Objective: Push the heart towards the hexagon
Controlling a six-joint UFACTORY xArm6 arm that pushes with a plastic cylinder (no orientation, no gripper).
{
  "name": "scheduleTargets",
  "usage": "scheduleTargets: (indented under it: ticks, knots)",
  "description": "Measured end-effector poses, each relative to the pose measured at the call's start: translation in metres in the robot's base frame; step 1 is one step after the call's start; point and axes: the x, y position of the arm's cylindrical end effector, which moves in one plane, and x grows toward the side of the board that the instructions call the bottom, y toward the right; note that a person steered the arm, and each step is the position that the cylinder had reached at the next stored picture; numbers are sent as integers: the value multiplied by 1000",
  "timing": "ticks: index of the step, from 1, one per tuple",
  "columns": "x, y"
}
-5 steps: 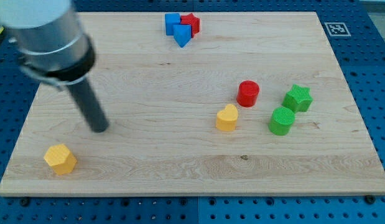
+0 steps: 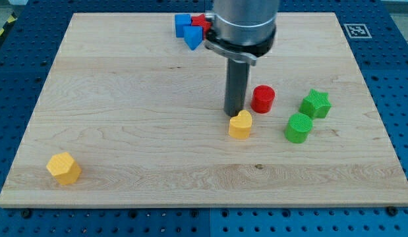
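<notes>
A: Standing just above the yellow heart [image 2: 240, 125] is my tip [image 2: 233, 115]; no fingers, only a rod.
B: And the yellow hexagon [image 2: 64, 168]?
A: Far at bottom left, with bare board [image 2: 144, 118] between. The red cylinder [image 2: 262, 99] stands near, to the right.

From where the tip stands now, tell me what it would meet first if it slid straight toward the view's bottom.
My tip sits just above the yellow heart in the view, slightly to its left. Sliding straight down, it would likely meet the heart's upper left edge first, though depth makes the contact uncertain.
</notes>
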Motion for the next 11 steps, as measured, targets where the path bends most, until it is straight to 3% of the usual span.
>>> scheduleTargets:
  ticks: [2, 9, 11]
  knots:
    - [37, 23]
    - [62, -132]
    - [100, -152]
